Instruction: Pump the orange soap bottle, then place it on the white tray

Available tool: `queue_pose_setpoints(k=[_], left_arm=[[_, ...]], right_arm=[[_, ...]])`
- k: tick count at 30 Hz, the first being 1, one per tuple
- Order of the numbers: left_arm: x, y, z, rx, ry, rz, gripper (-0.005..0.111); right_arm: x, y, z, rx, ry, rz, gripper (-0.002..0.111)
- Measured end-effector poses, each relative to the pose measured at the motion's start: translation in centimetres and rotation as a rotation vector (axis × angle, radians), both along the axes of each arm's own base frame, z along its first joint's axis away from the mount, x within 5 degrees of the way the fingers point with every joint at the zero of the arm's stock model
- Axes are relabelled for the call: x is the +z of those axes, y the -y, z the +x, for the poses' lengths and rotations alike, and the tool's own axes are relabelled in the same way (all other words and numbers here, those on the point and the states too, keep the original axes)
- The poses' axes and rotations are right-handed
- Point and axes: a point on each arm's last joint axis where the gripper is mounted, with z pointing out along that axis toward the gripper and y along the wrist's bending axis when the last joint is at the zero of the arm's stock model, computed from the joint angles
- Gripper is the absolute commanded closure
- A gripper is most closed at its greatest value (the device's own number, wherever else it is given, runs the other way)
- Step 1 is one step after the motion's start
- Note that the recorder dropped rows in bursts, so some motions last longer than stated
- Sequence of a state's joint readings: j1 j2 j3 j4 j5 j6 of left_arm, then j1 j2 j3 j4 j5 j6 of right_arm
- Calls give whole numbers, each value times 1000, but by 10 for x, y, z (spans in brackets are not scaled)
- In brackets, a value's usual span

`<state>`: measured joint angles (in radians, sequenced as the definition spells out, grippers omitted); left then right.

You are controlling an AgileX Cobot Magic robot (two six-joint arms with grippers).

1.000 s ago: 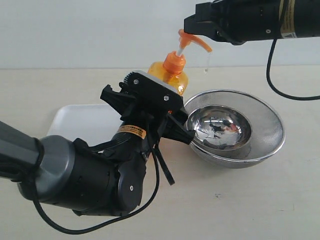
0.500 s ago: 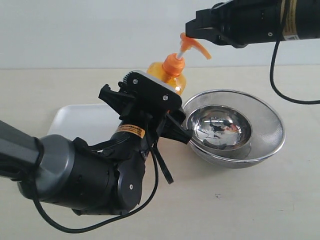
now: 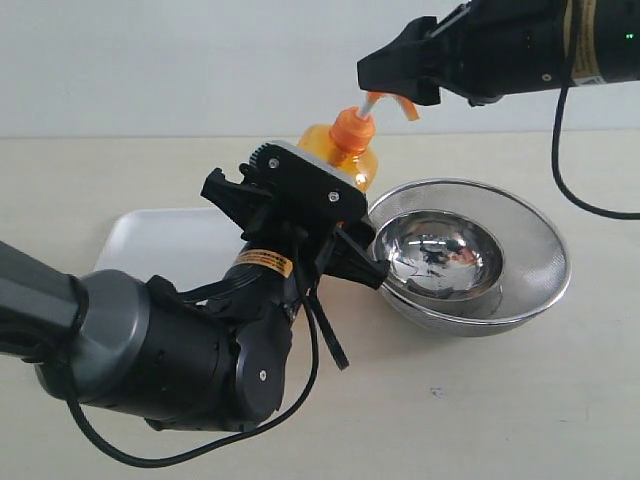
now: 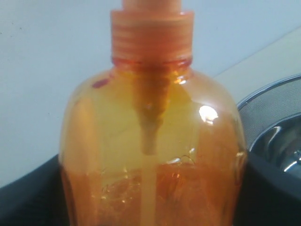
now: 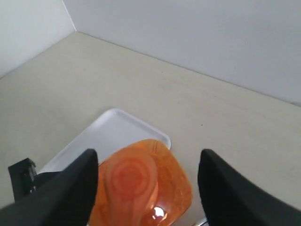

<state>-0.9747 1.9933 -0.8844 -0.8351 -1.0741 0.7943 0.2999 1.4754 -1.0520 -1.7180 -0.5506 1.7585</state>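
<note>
Beige table (image 3: 520,400): left claw (image 4: 150,207) grips near-upright orange soap bottle (image 3: 345,155); right claw (image 5: 148,157) spread

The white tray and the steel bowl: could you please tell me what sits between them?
The left hand gripping the orange soap bottle, clearest in the exterior view.

The orange soap bottle (image 4: 150,155) is glossy translucent plastic, the bowl (image 3: 445,255) polished metal, the white tray (image 3: 150,240) smooth, matt.

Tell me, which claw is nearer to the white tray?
Left. The left claw grips the orange soap bottle beside the white tray; the right claw is higher, over the pump.
</note>
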Motion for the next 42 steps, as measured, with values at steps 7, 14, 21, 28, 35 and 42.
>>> queue_pose_setpoints(k=[7,14,21,28,35,42], left_arm=[[0,0,0,-1,0,-3,102],[0,0,0,-1,0,-4,102],[0,0,0,-1,-1,-6,102],[0,0,0,-1,-1,-6,102],[0,0,0,0,-2,-11,102],[0,0,0,1,-4,-19,102]], right_arm=[[29,10,-12,-74,114,6,59],[38,5,-31,50,90,48,71],[35,4,-36,85,73,49,108],[76,31,-74,-110,253,80,108],[54,57,-118,-246,269,78,108],[22,81,-160,-384,241,145,108]])
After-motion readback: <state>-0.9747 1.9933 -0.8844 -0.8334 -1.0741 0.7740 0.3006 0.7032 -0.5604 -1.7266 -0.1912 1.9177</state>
